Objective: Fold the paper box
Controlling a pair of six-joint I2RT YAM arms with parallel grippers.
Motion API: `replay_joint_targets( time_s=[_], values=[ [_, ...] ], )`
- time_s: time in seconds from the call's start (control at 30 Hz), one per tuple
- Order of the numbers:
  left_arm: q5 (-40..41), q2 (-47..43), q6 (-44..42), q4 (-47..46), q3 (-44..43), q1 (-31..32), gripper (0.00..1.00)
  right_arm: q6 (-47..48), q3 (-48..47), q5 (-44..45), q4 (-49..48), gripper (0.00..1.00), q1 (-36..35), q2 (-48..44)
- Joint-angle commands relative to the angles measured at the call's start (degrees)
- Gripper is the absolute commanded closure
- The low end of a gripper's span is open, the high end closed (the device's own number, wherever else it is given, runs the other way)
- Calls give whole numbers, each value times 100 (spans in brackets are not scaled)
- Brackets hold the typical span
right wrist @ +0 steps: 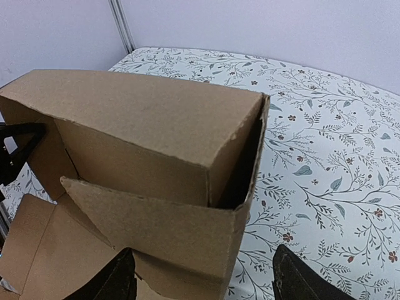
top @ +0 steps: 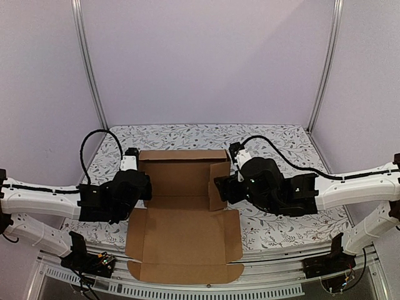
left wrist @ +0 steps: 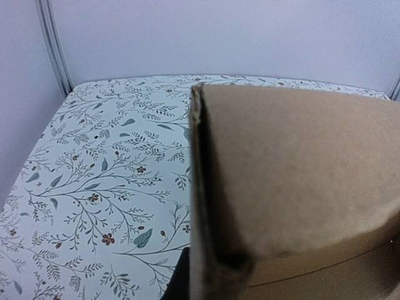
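Note:
The paper box [top: 182, 228] is plain brown cardboard, part folded, in the middle of the table. Its back wall and both side walls stand upright, while the front panel with its flaps lies flat toward the arms. My left gripper [top: 144, 187] is shut on the box's left wall, whose edge [left wrist: 201, 187] fills the left wrist view, with one dark finger [left wrist: 178, 278] against its outer side. My right gripper [right wrist: 206, 281] is open at the box's right wall [right wrist: 162, 225]. Its two fingertips [right wrist: 300, 278] stand wide on either side of that wall, not touching it.
The table wears a floral cloth [top: 281, 144] and is closed in by pale walls with metal posts [top: 325, 69] at the back corners. Black cables [top: 94, 140] loop off both arms. The table's front rail [top: 206, 290] runs just below the box's front flap.

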State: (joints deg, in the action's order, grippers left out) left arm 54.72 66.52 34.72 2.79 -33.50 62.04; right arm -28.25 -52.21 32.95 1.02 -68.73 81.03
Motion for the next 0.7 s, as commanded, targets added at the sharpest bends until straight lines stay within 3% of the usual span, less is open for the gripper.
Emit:
replay_joint_targets(
  time_s=[0.0, 0.67],
  values=[
    [156, 83, 295, 160, -176, 137, 100, 12, 61, -129, -330, 26, -1, 223],
    [456, 477, 597, 547, -434, 150, 100, 102, -78, -385, -391, 29, -2, 642]
  ],
)
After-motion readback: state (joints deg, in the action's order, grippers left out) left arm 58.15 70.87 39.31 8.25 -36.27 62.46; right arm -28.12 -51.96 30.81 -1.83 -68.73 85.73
